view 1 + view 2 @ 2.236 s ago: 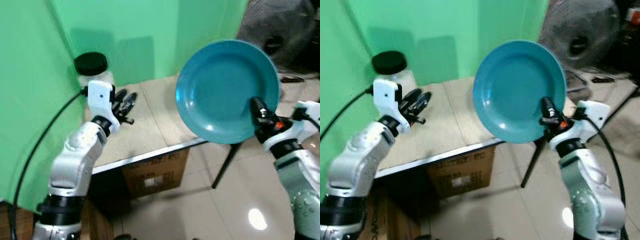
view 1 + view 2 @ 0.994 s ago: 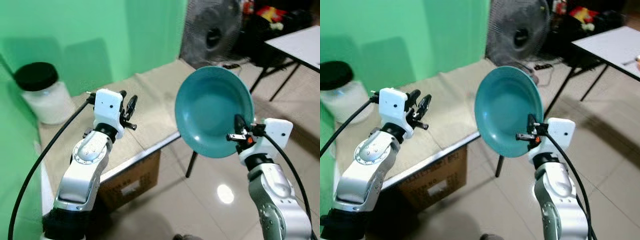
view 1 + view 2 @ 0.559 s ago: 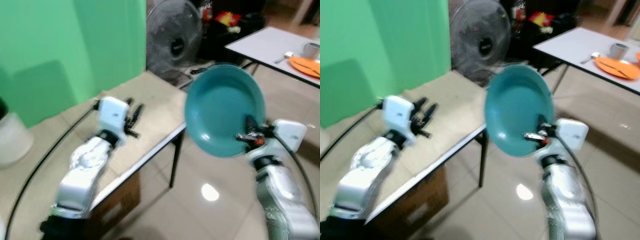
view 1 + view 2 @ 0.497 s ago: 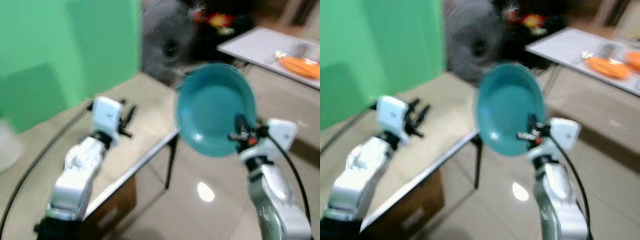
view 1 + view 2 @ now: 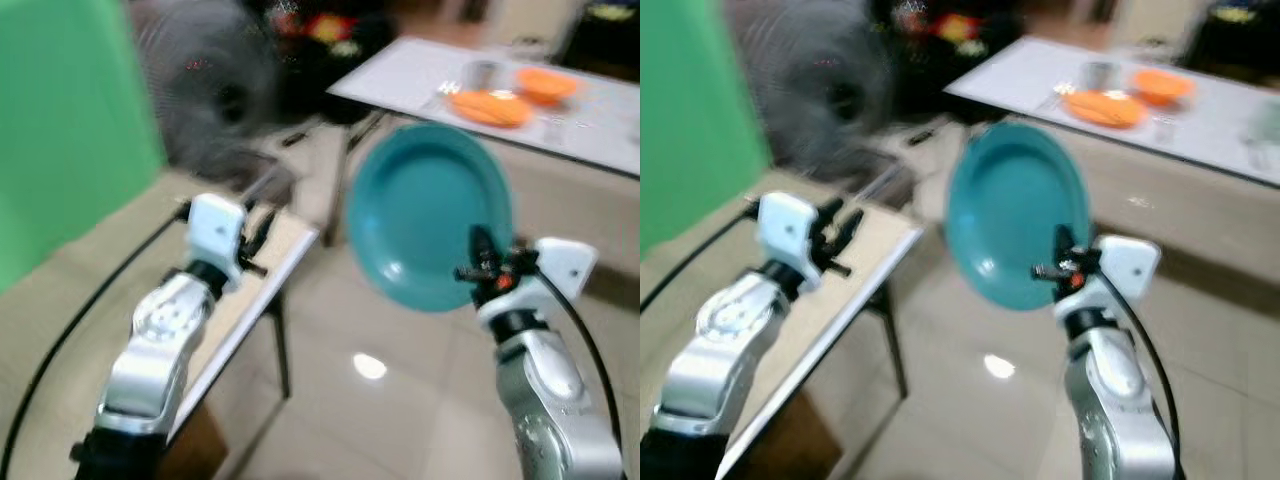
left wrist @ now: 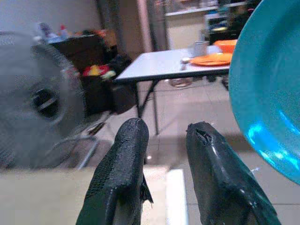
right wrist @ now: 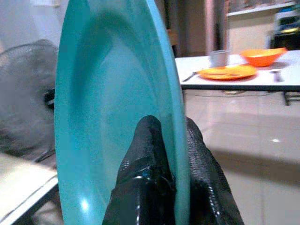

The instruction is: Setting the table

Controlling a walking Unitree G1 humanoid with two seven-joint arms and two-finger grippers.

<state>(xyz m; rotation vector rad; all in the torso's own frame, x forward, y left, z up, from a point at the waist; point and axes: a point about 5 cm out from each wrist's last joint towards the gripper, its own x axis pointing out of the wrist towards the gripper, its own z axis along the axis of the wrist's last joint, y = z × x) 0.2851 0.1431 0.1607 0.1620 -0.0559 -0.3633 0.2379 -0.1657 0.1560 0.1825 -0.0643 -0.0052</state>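
Note:
A teal plate (image 5: 425,210) stands nearly upright in the air on my right, its hollow face toward me. My right gripper (image 5: 481,262) is shut on its lower rim; in the right wrist view one black finger (image 7: 149,150) lies inside the teal plate (image 7: 108,117) and the other behind it. My left gripper (image 5: 256,232) is raised over the corner of a beige table (image 5: 120,270), open and holding nothing; its fingers (image 6: 129,154) stand apart. Farther off, a white table (image 5: 440,85) carries an orange plate (image 5: 488,106), an orange bowl (image 5: 546,84) and a metal cup (image 5: 481,73).
A standing fan (image 5: 205,90) is behind the beige table, with dark clutter (image 5: 320,30) past it. Glossy tiled floor (image 5: 370,400) lies between the two tables. A green screen (image 5: 60,120) is at the far left. The picture is blurred.
The whole view has swung to the right: the green screen slid off to the left and the white table with orange dishes came closer. Both arms keep the same pose.

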